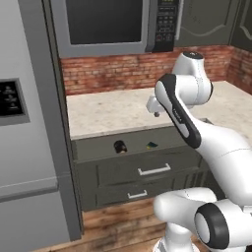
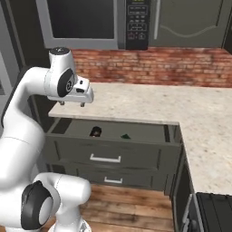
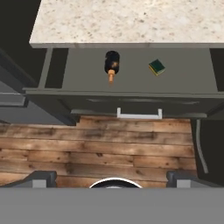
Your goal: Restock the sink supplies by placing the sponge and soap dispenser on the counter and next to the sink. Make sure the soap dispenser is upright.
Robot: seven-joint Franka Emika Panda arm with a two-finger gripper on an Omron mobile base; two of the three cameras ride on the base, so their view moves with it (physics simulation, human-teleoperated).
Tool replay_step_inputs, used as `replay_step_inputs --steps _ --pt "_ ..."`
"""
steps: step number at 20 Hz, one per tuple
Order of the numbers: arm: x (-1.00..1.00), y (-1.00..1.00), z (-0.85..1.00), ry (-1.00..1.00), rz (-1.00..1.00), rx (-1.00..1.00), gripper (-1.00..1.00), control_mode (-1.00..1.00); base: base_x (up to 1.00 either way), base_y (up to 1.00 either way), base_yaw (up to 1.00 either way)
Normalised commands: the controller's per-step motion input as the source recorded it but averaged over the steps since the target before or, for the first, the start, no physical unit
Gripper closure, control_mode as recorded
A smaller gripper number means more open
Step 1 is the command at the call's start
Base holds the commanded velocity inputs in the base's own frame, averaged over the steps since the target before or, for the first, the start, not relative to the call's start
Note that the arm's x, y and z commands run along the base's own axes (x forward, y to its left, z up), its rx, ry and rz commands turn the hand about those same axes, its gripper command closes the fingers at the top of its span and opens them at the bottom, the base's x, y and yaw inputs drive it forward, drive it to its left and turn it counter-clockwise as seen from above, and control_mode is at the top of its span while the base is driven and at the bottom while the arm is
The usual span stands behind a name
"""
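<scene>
Gripper (image 2: 71,103) wide open, empty, hovering above the pulled-out drawer (image 3: 87,65). Soap dispenser (image 3: 111,64) lies on its side in the drawer, sponge (image 3: 156,67) apart beside it, below the counter (image 3: 131,22) edge.

A home kitchen: a built-in microwave (image 1: 113,24) hangs over a red brick wall (image 2: 154,65), a speckled stone countertop (image 2: 149,104) tops dark grey drawers (image 1: 147,172), beside a grey fridge (image 1: 24,123) and a wood-plank floor (image 3: 96,148).

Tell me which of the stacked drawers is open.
The top drawer, just under the counter: it is pulled out, showing the soap dispenser and sponge. The lower drawers sit shut.
</scene>
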Motion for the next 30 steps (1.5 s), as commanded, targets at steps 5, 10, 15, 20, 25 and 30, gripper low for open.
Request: replay_step_inputs --steps 5,10,15,20,25,30 --pt "0.00 0.00 0.00 0.00 0.00 0.00 -1.00 1.00 0.22 -0.32 0.13" --pt "0.00 0.00 0.00 0.00 0.00 0.00 -1.00 1.00 0.29 -0.46 0.07" --pt "0.00 0.00 0.00 0.00 0.00 0.00 -1.00 1.00 0.41 -0.34 0.03" --pt "0.00 0.00 0.00 0.00 0.00 0.00 -1.00 1.00 0.41 -0.04 0.00" --pt "0.00 0.00 0.00 0.00 0.00 0.00 -1.00 1.00 0.20 -0.06 0.01" --pt "0.05 -0.06 -0.37 0.03 0.00 0.01 -1.00 -1.00 0.00 0.00 0.00"
